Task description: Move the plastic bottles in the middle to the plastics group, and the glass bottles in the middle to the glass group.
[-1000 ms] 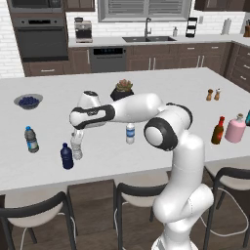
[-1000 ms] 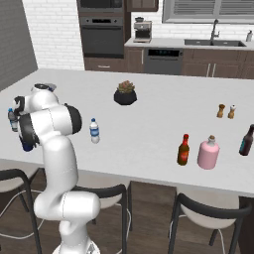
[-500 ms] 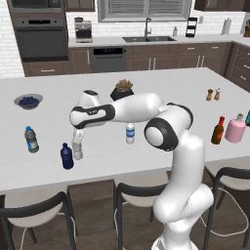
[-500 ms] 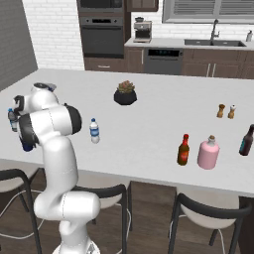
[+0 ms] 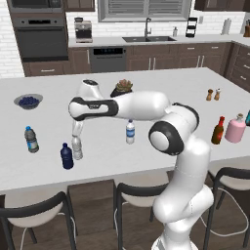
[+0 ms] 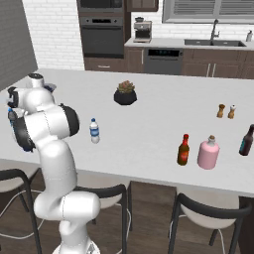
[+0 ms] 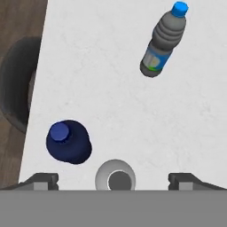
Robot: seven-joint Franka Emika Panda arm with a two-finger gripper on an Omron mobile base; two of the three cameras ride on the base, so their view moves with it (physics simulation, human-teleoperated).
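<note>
My gripper hangs open just above the plain greyish plastic bottle, which stands upright on the counter. In the hand view its white cap sits between my spread fingertips, untouched. Right beside it stand the plastics group's navy bottle and, farther left, the blue-capped grey bottle. The blue-labelled plastic bottle stands mid-counter. The red-brown glass bottle stands next to the pink bottle and the teal bottle.
A potted plant sits mid-counter at the back, a bowl of blueberries at the far left, salt and pepper shakers to the right. Stools line the counter's near edge, close by the navy bottle.
My jaws have spread wide and let go of the plain greyish bottle, which stays standing by the navy bottle. The arm has risen up off the bottle.
</note>
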